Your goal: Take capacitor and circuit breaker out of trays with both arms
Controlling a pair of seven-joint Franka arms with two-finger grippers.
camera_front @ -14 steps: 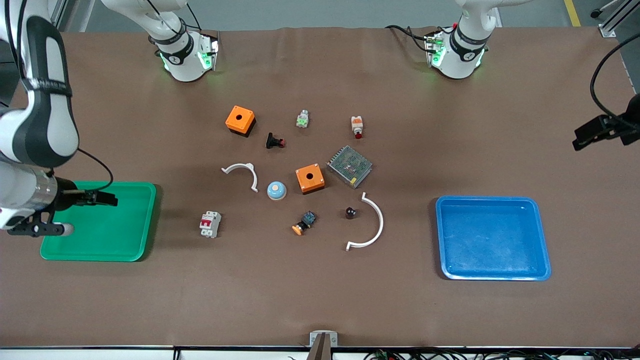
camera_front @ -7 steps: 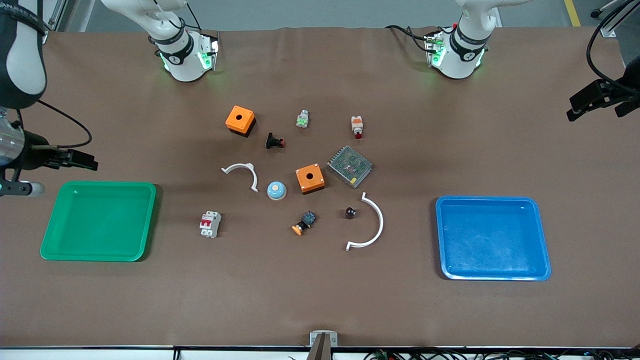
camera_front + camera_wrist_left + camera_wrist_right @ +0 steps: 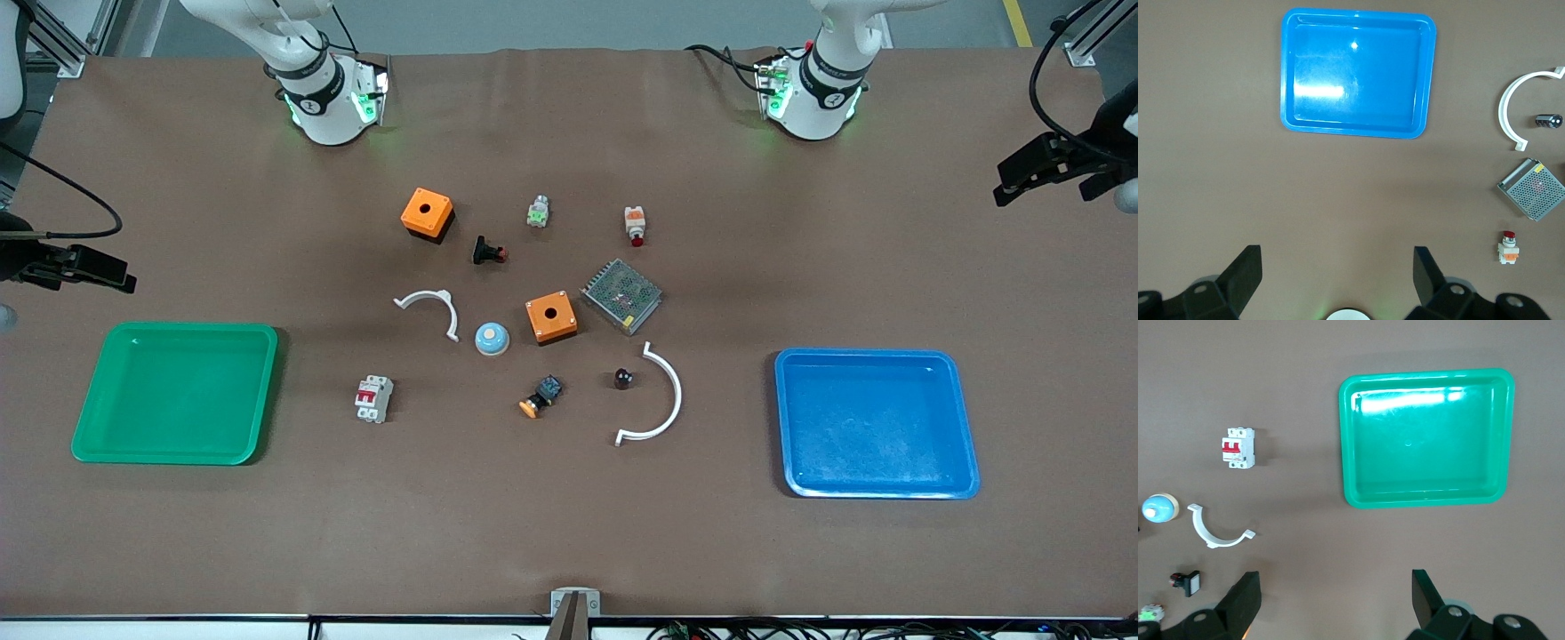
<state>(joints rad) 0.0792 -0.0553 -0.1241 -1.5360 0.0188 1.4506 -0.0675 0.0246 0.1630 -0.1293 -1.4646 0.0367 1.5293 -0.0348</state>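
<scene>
Breaker (image 3: 373, 398) and capacitor (image 3: 623, 380) (both untouched)

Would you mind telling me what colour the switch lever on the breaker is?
Red, on the light-grey breaker; the right wrist view shows it best.

Breaker (image 3: 373, 398) sits on the desk (image 3: 569, 533) beside the green tray (image 3: 178, 393). Capacitor (image 3: 624, 380) lies inside the curve of the white arc (image 3: 660, 398), toward the blue tray (image 3: 876, 423). Right gripper (image 3: 84, 268) is over bare desk above the green tray's end; left gripper (image 3: 1036, 171) is at the blue tray's end. Both trays empty.
</scene>
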